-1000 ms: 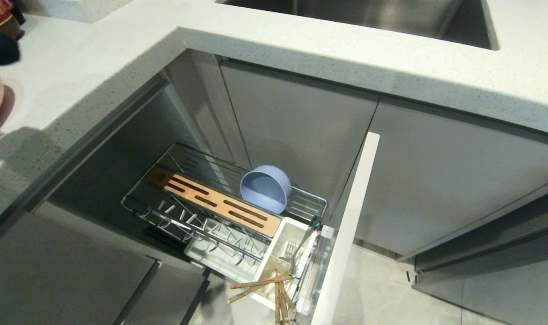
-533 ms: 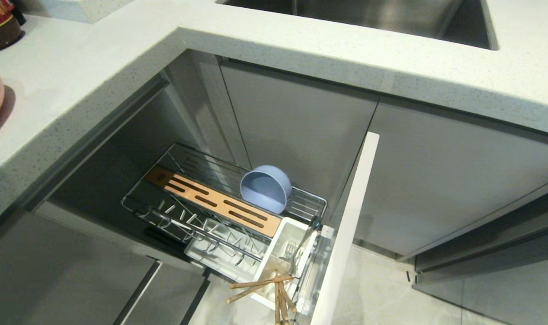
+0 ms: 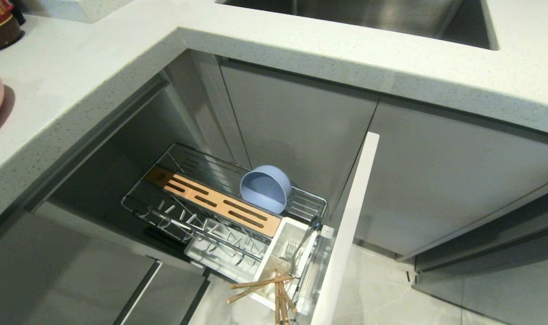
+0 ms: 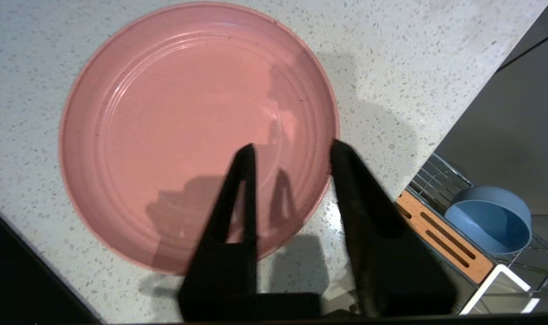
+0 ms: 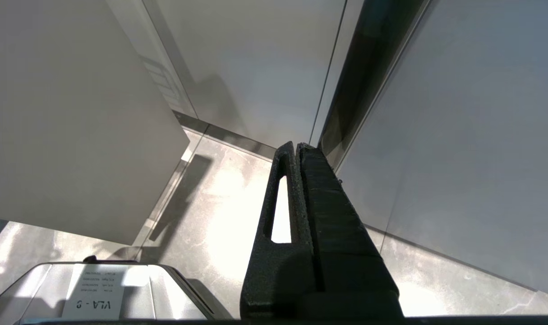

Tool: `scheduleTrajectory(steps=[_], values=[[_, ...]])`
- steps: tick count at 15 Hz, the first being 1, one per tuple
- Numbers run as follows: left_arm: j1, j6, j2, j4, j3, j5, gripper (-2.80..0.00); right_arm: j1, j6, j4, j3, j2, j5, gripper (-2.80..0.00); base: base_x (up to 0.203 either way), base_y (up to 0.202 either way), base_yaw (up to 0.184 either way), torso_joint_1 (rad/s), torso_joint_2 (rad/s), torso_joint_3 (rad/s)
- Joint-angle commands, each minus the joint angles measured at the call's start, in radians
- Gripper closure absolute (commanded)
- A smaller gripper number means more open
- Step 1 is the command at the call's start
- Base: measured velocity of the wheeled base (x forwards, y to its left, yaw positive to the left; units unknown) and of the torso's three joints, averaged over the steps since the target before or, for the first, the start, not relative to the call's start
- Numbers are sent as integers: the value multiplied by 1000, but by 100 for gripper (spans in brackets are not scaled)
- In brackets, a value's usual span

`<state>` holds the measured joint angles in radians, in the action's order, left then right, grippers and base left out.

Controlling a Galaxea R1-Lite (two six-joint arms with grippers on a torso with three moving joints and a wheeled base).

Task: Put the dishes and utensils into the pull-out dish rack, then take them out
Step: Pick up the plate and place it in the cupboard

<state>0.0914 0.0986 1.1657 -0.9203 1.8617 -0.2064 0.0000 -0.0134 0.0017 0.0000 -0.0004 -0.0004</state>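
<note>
Nearest the robot, at the front of the pulled-out chrome wire dish rack (image 3: 219, 212), light-brown wooden chopsticks (image 3: 274, 291) splay out of the white plastic cutlery cup (image 3: 280, 255), where the slim silver fork (image 3: 292, 253) also stands. Beside the cup runs the slotted tan wooden strip (image 3: 215, 203), with bare plate prongs (image 3: 197, 230) on its near side. Just beyond the strip, the small pale-blue plastic bowl (image 3: 265, 188) sits tipped on its side on the wires, its opening facing the robot. A pale flat door front (image 3: 346, 225) stands edge-on at the rack's right.

Up on the speckled white stone counter (image 4: 391, 67), the left gripper (image 4: 292, 153) hovers over the near part of the wide, shallow pink plate (image 4: 179, 113), its black fingers (image 4: 244, 180) parted and empty, one above the plate's inside and one at its rim. The plate lies flat, near the counter's edge.

Low by the grey cabinet doors (image 5: 458, 135), the right gripper (image 5: 296, 149) hangs over the floor, fingers pressed together, holding nothing.
</note>
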Motion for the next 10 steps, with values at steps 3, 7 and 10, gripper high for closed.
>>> scheduleTrajectory(steps=[3, 7, 10], values=[[-5, 1, 38, -5, -1, -1, -280, -1, 0, 0, 0, 0, 0, 0, 0, 0, 0, 0, 0, 0], [0, 1, 103, 0, -3, -1, -280, 0, 0, 0, 0, 0, 0, 0, 0, 0, 0, 0, 0, 0], [1, 0, 145, 0, -3, -1, -280, -1, 0, 0, 0, 0, 0, 0, 0, 0, 0, 0, 0, 0]])
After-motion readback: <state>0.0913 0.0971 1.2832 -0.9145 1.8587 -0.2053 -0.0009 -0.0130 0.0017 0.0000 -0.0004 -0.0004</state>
